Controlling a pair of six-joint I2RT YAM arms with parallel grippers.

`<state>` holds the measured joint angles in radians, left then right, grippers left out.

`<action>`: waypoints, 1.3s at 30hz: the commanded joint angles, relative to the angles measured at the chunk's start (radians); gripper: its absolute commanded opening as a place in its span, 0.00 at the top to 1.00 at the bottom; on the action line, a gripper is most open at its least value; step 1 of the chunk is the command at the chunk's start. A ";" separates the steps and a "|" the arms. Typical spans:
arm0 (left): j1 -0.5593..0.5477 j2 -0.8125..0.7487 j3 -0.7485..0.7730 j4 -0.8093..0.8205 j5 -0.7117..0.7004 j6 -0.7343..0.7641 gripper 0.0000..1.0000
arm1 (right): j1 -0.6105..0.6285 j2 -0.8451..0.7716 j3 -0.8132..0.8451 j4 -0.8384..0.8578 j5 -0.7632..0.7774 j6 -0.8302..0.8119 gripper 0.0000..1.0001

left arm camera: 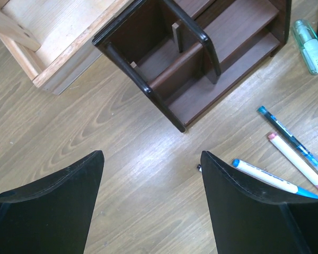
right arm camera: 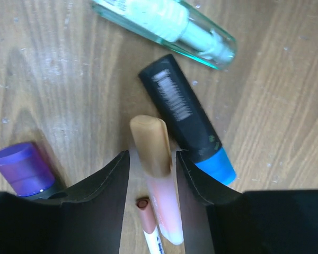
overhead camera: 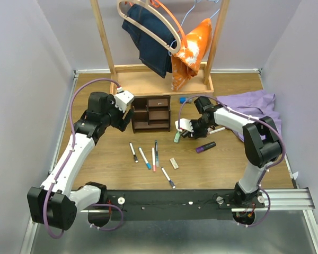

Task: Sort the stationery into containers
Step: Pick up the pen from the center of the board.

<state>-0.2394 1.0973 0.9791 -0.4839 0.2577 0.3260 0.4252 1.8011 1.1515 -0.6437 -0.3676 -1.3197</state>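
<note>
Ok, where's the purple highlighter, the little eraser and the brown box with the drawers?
purple highlighter (overhead camera: 206,146): top view, on the middle of its dark body.
eraser (overhead camera: 174,163): top view, on the centre of the beige block.
brown organizer (overhead camera: 158,114): top view, on the front of its drawers.

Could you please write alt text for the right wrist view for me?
The right gripper straddles a tan-capped peach highlighter lying on the wooden table. Beside it lie a black marker with a blue cap, a green spray bottle and a purple cap.
</note>
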 commanded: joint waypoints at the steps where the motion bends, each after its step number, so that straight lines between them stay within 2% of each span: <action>1: 0.020 -0.025 -0.014 0.018 -0.002 -0.012 0.18 | 0.017 -0.008 -0.038 -0.040 0.024 -0.049 0.50; 8: 0.026 -0.019 -0.023 0.034 0.015 -0.022 0.18 | 0.026 0.021 -0.026 -0.051 0.029 -0.010 0.53; 11: 0.026 -0.016 -0.023 0.036 0.023 -0.025 0.18 | 0.037 0.079 0.003 -0.056 0.038 0.030 0.69; 13: 0.026 -0.016 -0.030 0.036 0.023 -0.027 0.18 | 0.043 0.102 0.046 -0.099 0.041 0.040 0.85; 16: 0.028 -0.022 -0.036 0.030 0.023 -0.031 0.18 | 0.044 0.080 0.076 -0.139 0.021 0.068 0.93; 21: 0.029 -0.043 -0.039 0.019 0.015 -0.028 0.18 | 0.043 -0.069 0.169 -0.224 -0.028 0.106 0.97; 24: 0.031 -0.051 -0.034 0.018 0.012 -0.030 0.18 | 0.044 -0.123 0.322 -0.257 -0.099 0.201 0.99; 26: 0.032 -0.056 -0.039 0.030 -0.003 -0.051 0.19 | 0.044 -0.141 0.420 -0.225 -0.186 0.334 0.99; 29: 0.058 -0.056 -0.057 0.073 -0.024 -0.108 0.18 | 0.043 -0.141 0.477 -0.073 -0.334 0.570 0.99; 32: 0.116 -0.044 -0.063 0.094 -0.034 -0.212 0.17 | 0.043 -0.140 0.467 0.215 -0.490 0.828 0.99; 33: 0.135 -0.036 -0.063 0.097 -0.034 -0.237 0.17 | 0.043 -0.140 0.415 0.439 -0.516 0.915 0.99; 34: 0.178 -0.031 -0.065 0.100 -0.028 -0.286 0.16 | 0.043 -0.140 0.387 0.563 -0.531 1.095 0.99; 36: 0.215 -0.024 -0.066 0.096 -0.018 -0.317 0.16 | 0.052 -0.108 0.349 0.855 -0.544 1.248 0.99; 39: 0.230 -0.034 -0.074 0.091 -0.017 -0.321 0.16 | 0.079 -0.007 0.407 0.965 -0.541 1.387 0.99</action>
<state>-0.0376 1.0683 0.9226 -0.4122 0.2462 0.0917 0.4702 1.6653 1.5425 -0.1230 -0.8139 -0.3328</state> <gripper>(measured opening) 0.834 0.137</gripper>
